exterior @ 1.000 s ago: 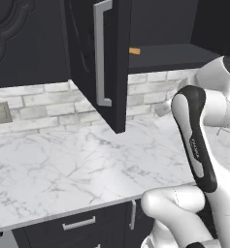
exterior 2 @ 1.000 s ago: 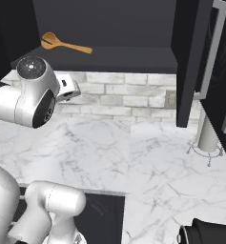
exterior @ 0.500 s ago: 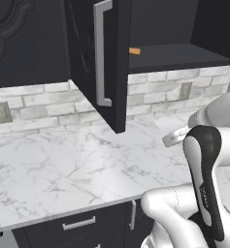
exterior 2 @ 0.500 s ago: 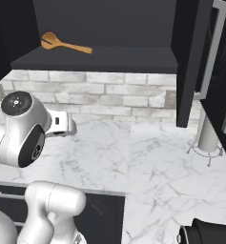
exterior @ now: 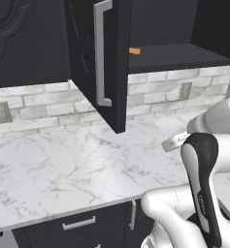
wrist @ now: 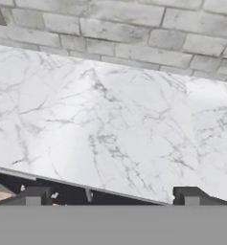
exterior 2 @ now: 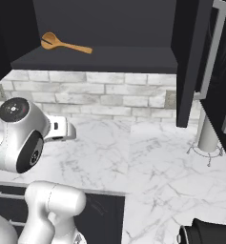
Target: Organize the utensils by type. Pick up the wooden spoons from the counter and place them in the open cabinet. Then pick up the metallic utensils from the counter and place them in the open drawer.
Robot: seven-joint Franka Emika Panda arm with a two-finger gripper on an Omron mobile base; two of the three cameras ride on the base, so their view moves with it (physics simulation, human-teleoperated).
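Note:
One wooden spoon lies on the dark shelf of the open cabinet, bowl to the left; in the left base view its orange handle tip pokes out past the cabinet door. My gripper hangs low over the front edge of the white marble counter, facing the brick wall. It is open with nothing between its fingertips. The metallic utensils and the open drawer are out of view.
The open door with its long silver handle juts out over the counter. A grey post on wire feet stands at the right. Black base cabinets with slim silver handles run below the counter edge.
The arm has swung down from near the cabinet shelf to low over the counter's front edge. The spoon on the shelf has not moved, and the gripper stays open.

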